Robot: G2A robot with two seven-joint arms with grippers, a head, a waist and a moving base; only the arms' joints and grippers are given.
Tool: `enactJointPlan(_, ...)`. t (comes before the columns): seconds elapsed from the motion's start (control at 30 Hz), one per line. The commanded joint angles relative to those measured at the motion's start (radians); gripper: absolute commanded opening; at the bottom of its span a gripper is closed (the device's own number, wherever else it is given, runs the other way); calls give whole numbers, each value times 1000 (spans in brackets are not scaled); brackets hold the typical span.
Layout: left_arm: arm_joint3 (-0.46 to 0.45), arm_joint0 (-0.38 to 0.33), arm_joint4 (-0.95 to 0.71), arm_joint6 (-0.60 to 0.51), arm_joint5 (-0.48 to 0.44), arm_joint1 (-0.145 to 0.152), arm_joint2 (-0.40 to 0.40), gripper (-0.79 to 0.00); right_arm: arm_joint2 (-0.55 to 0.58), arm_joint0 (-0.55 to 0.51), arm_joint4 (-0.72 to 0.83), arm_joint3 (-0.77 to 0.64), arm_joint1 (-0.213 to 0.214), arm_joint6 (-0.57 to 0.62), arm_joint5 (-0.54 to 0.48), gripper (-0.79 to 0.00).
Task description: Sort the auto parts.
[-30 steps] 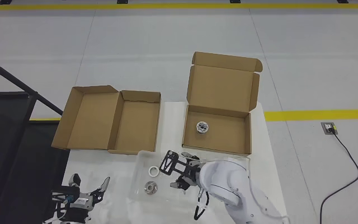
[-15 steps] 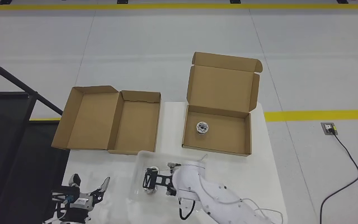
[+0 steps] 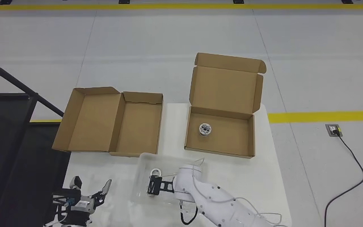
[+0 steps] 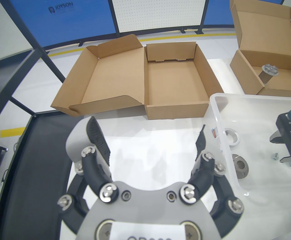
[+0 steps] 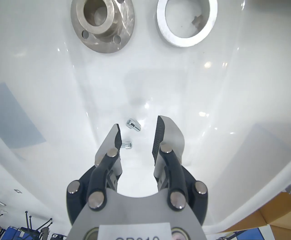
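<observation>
Inside the clear plastic bin lie a metal flange, a pale ring and two small bolts. My right gripper hangs open low over the bin floor, its fingers either side of the bolts and holding nothing. From above, the right gripper sits just below the ring. My left gripper is open and empty over the bare table beside the bin, at the front left corner. A round toothed part lies in the right cardboard box.
An open cardboard box with nothing in it stands at the back left, its lid flap spread outward. The right box's lid stands up behind it. A black frame runs along the table's left side.
My right arm has come down into the bin, its gripper going lower near the ring and flange. The left arm has kept still.
</observation>
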Motion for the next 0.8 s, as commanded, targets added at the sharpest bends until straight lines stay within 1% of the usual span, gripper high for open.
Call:
enactJointPlan(0.0, 0, 0, 0, 0, 0, 0, 0, 0, -5, 3, 3, 17, -5, -1, -3, -449)
enactJointPlan(0.2, 0, 0, 0, 0, 0, 0, 0, 0, -18, 16, 0, 68, -21, -8, 3, -474)
enactJointPlan(0.27, 0, 0, 0, 0, 0, 0, 0, 0, -23, 21, -5, 82, -27, -7, 6, -508)
enactJointPlan(0.3, 0, 0, 0, 0, 0, 0, 0, 0, -26, 23, -7, 90, -30, -8, 7, -551)
enactJointPlan(0.33, 0, 0, 0, 0, 0, 0, 0, 0, -27, 25, -9, 95, -32, -9, 8, -566)
enactJointPlan(0.63, 0, 0, 0, 0, 0, 0, 0, 0, -35, 33, -14, 136, -50, -16, 6, -560)
enactJointPlan(0.73, 0, 0, 0, 0, 0, 0, 0, 0, -36, 37, -15, 149, -56, -22, 1, -579)
enactJointPlan(0.77, 0, 0, 0, 0, 0, 0, 0, 0, -36, 38, -16, 153, -57, -24, 1, -603)
